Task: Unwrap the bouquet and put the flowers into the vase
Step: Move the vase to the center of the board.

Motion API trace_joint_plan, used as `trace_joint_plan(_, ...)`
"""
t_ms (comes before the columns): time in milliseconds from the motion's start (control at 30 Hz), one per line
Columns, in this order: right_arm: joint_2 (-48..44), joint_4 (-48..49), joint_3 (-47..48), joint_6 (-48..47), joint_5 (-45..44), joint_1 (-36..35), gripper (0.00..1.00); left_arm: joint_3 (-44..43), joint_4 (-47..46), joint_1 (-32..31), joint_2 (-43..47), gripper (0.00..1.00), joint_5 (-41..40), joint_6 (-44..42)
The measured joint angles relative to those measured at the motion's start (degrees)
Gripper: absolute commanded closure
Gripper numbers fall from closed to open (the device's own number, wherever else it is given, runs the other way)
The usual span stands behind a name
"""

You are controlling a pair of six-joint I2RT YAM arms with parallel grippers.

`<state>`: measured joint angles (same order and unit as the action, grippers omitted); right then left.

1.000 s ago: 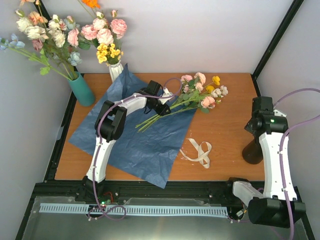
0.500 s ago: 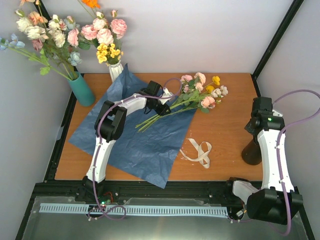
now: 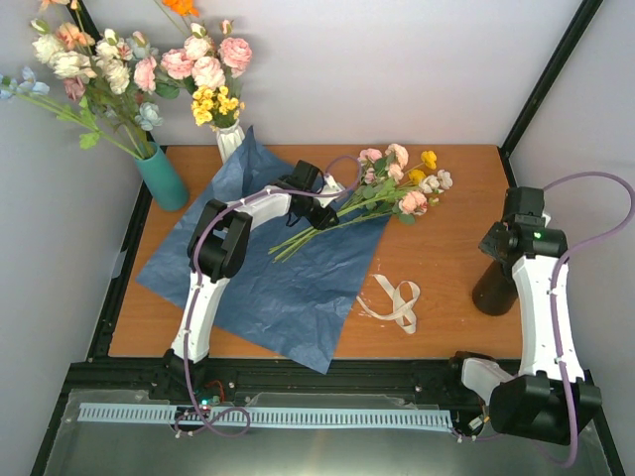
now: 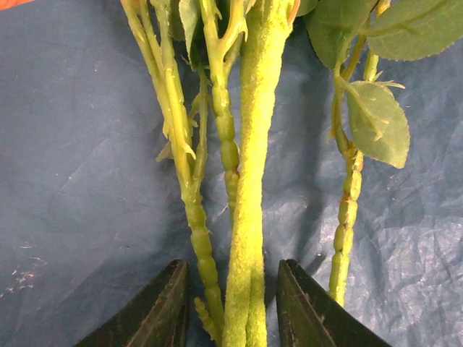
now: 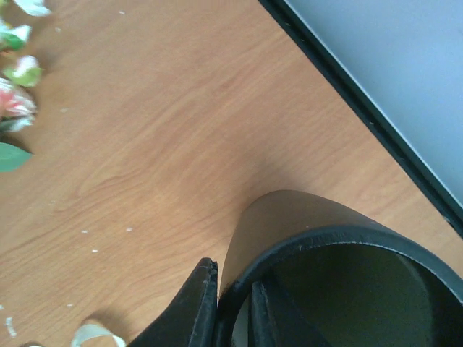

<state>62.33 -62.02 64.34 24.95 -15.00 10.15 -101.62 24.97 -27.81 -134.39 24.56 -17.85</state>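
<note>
From above, the flowers point(image 3: 392, 183) lie at the far middle of the desk point(image 3: 456, 213), blooms to the right on bare wood, their green stems point(image 3: 303, 233) running left and nearer onto the spread blue paper point(image 3: 268, 283). The left arm point(image 3: 223, 248) stretches from the near edge across that paper to the stems, and its head hides the left jaws from this side. The beige ribbon point(image 3: 397, 300) lies loose on the wood just right of the paper, apart from the flowers. The vase point(image 3: 493, 288), dark and glossy, stands near the right edge of the desk, well apart from the flowers, with the right arm point(image 3: 541, 297) bent over it and its head at the vase's mouth; whether the vase is upright or tilted I cannot tell. A teal vase point(image 3: 162, 180) and a white vase point(image 3: 230, 139), each with its own bunch, stand at the far left. In the left wrist view, the left jaws are part open around the stems point(image 4: 246, 217), a thick fuzzy one and a thinner one between the two dark fingers point(image 4: 155, 314), over the crinkled paper. In the right wrist view, the right jaws are pressed nearly together on the vase's rim point(image 5: 325, 238), one finger outside the wall and one inside the mouth, bare wood to the left
</note>
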Motion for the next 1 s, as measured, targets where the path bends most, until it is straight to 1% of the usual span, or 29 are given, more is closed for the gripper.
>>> trace_joint_plan(100, 0.7, 1.5, 1.4, -0.5, 2.8, 0.0, 0.97, 0.0, 0.0, 0.0, 0.1, 0.67, -0.5, -0.2)
trace_joint_plan(267, 3.7, 5.9, 3.1, -1.6, 5.7, 0.0, 0.97, 0.0, 0.1, 0.0, 0.3, 0.55, -0.8, -0.3)
trace_joint_plan(367, 6.4, 8.8, 3.3, -1.9, 7.4, 0.0, 0.97, 0.0, 0.3, 0.0, 0.9, 0.54, -0.7, -0.1)
trace_joint_plan(467, 9.9, 11.0, 4.3, -2.3, 9.0, -0.1, 0.97, 0.0, 0.4, 0.0, 2.3, 0.55, -0.8, -0.1)
trace_joint_plan(600, 13.6, 13.9, 6.6, -3.1, 9.9, -0.1, 0.97, 0.0, 0.5, 0.0, 5.2, 0.6, -0.9, -0.1)
trace_joint_plan(700, 16.6, 15.6, 8.6, -3.3, 10.4, -0.2, 0.97, 0.0, 0.8, 0.0, 7.2, 0.61, -0.6, -0.2)
trace_joint_plan(900, 22.4, 16.0, 13.6, -4.2, 10.3, -1.0, 0.97, 3.3, 0.6, -0.9, 10.7, 0.63, 1.9, -2.1)
trace_joint_plan(1000, 24.5, 15.9, 15.5, -4.6, 9.1, -2.4, 0.95, 4.2, 1.0, -2.3, 10.7, 0.64, 3.0, -4.0)
